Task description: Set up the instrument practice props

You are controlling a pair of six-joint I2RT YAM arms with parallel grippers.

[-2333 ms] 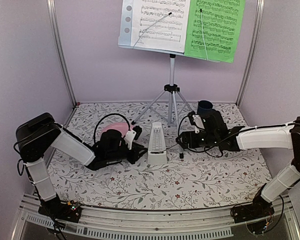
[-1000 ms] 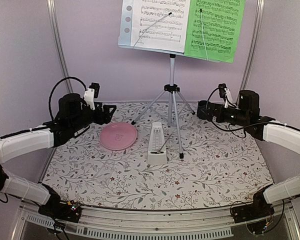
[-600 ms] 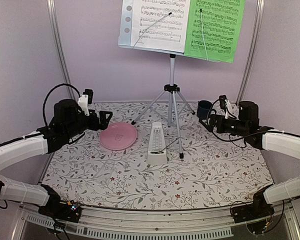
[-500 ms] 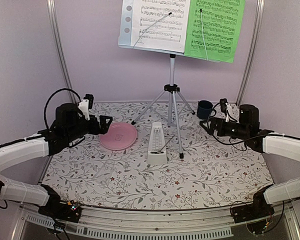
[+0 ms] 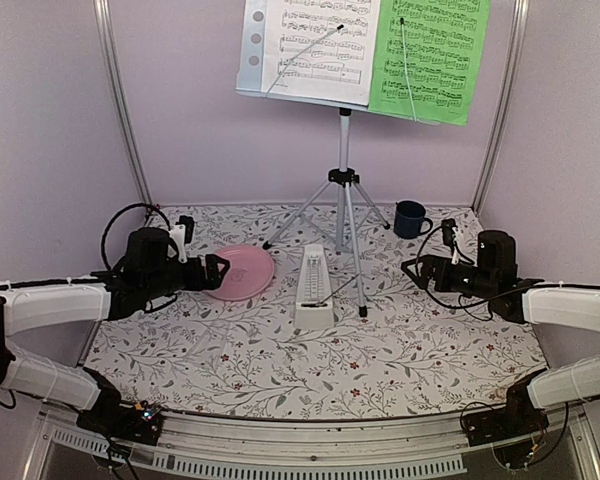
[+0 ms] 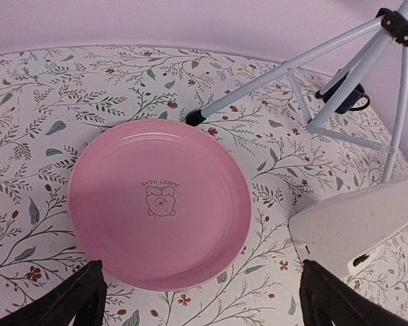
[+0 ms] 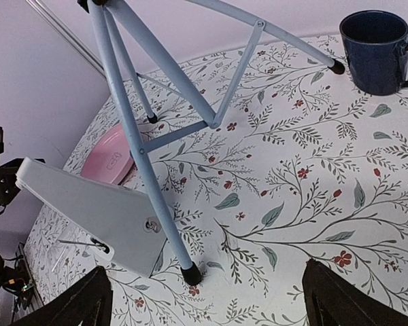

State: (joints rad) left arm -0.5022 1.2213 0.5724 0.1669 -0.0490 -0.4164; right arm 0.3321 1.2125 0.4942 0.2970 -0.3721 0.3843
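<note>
Both my jaws gape empty, since nothing seems left to carry: the stand (image 5: 344, 140) bears the white sheet (image 5: 315, 45) and green sheet (image 5: 430, 55), with the metronome (image 5: 313, 288) upright by its leg.

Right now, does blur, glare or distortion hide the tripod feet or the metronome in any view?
Top external: sharp, even light, metronome clear. Left wrist: sharp, soft shadow on the pink plate, metronome cropped at the edge. Right wrist: wide-angle curve in the tripod legs, no glare.
</note>
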